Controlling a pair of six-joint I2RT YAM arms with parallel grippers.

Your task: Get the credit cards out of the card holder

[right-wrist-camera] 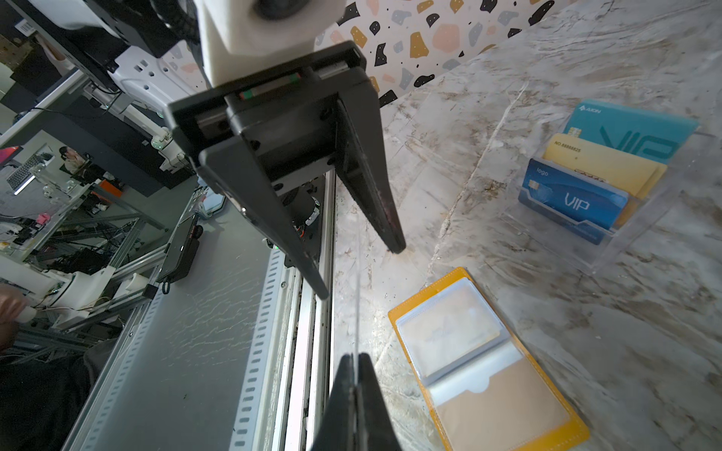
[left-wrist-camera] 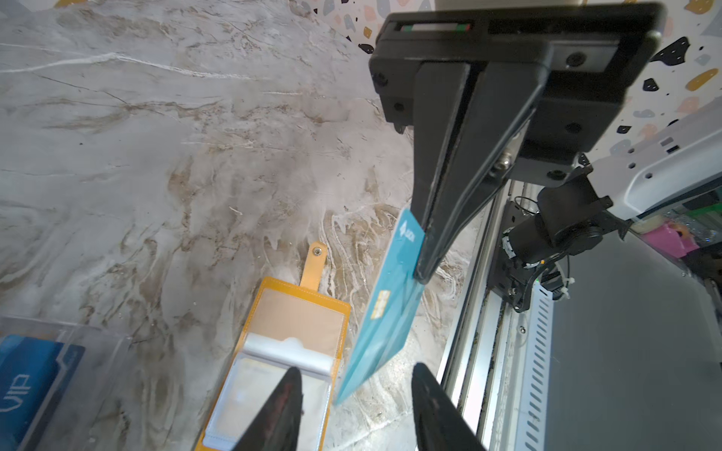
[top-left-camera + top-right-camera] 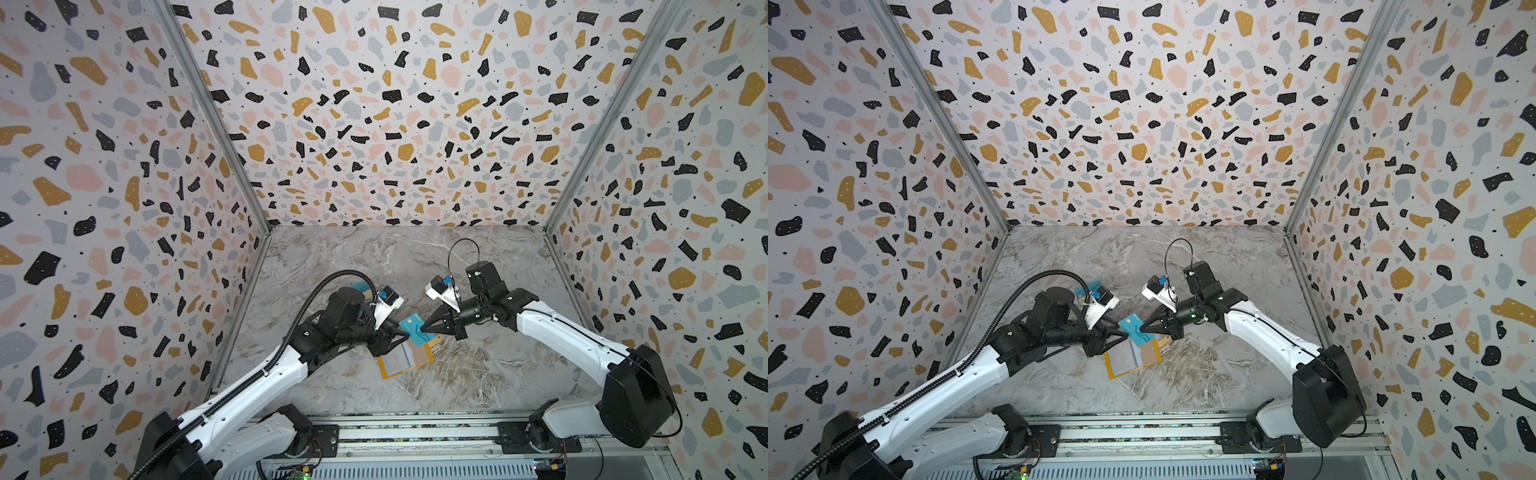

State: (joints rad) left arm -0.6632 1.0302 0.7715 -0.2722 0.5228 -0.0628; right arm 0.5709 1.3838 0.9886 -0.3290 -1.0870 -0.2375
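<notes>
The right gripper is pinching the teal card tight. Its long axis is running into the left gripper — fingers parted, straddling it.

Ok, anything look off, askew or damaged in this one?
Nothing damaged or spilled. Only the teal card is tilted, pinched by one edge in the right gripper by the open yellow card holder.

A marbled tabletop lay under the jaws, terrazzo-patterned walls ringed them, and a metal rail ran along the front edge.
</notes>
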